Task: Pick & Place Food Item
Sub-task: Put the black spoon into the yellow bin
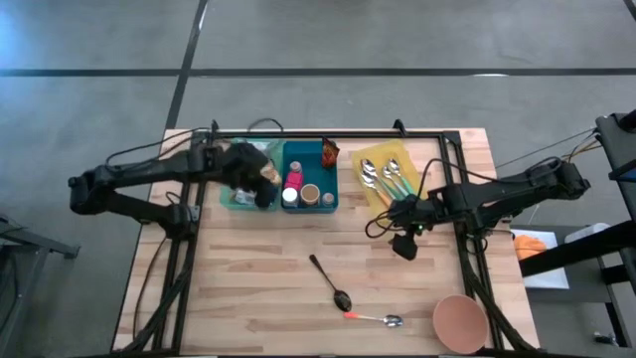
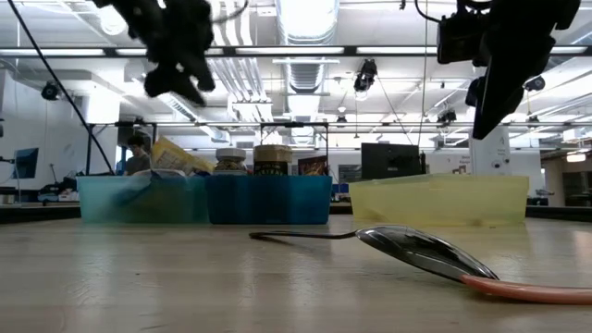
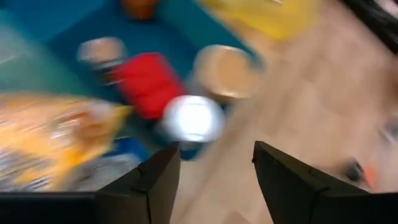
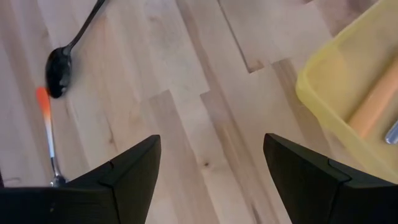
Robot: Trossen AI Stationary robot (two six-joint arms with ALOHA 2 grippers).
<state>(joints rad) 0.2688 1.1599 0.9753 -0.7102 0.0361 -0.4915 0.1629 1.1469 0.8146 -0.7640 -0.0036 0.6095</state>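
My left gripper (image 1: 263,184) (image 3: 216,155) hangs open over the near edge of the two bins, with nothing between its fingers. In the teal bin (image 1: 234,202) below it lies a yellow snack bag (image 3: 56,134) (image 2: 171,155). The blue bin (image 1: 324,206) holds a red bottle (image 3: 149,84), a white-lidded jar (image 3: 194,118), a tan-lidded jar (image 3: 227,71) and an orange packet (image 1: 329,151). My right gripper (image 1: 404,244) (image 4: 211,146) stays open above bare wood, just in front of the yellow tray (image 4: 336,81).
The yellow tray (image 1: 370,191) holds several spoons. A black spoon (image 1: 328,281) and a metal spoon with an orange handle (image 1: 373,318) lie on the table's near middle. A pink bowl (image 1: 460,320) stands at the near right corner. Bare wood lies at the near left.
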